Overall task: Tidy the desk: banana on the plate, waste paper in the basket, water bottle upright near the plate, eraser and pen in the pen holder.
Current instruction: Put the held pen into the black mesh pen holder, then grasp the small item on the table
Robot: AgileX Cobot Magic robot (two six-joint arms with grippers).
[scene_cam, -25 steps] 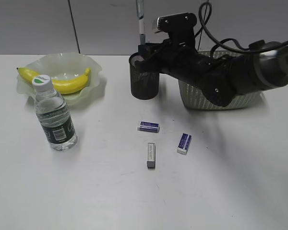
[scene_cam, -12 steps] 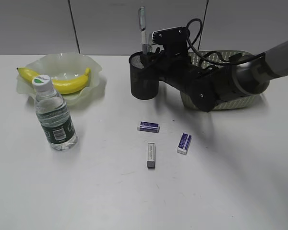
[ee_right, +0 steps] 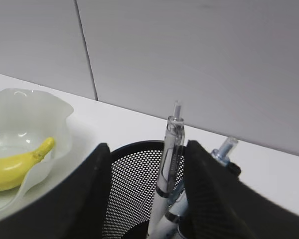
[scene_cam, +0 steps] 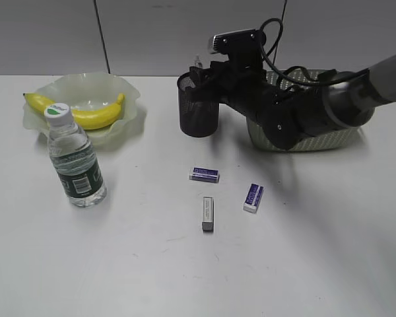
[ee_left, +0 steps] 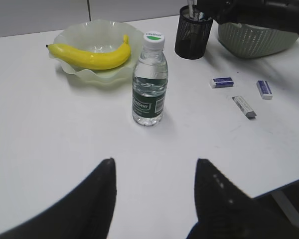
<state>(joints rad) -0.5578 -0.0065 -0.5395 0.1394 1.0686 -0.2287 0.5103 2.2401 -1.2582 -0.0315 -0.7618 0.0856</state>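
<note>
My right gripper (ee_right: pixel 147 152) stands open over the black mesh pen holder (ee_right: pixel 132 184), one finger on each side of its rim. A clear pen (ee_right: pixel 170 149) stands in the holder next to the right finger, with a second pen (ee_right: pixel 223 148) behind it. Three erasers (scene_cam: pixel 204 174) (scene_cam: pixel 253 197) (scene_cam: pixel 208 213) lie on the desk (scene_cam: pixel 152 264). The banana (scene_cam: pixel 86 113) rests in the wavy plate (scene_cam: pixel 129 89). In front of the plate the water bottle (scene_cam: pixel 76 162) stands upright. My left gripper (ee_left: pixel 155 167) hangs open over bare desk. The waste paper is out of view.
The sage-green basket (scene_cam: pixel 310 139) sits at the back right, partly behind my right arm (scene_cam: pixel 303 112). The desk's near edge (ee_left: pixel 284 181) runs close by my left gripper's right finger.
My right gripper has opened and the pen, which stuck up high above the holder, has dropped down into it. The left arm has not moved.
</note>
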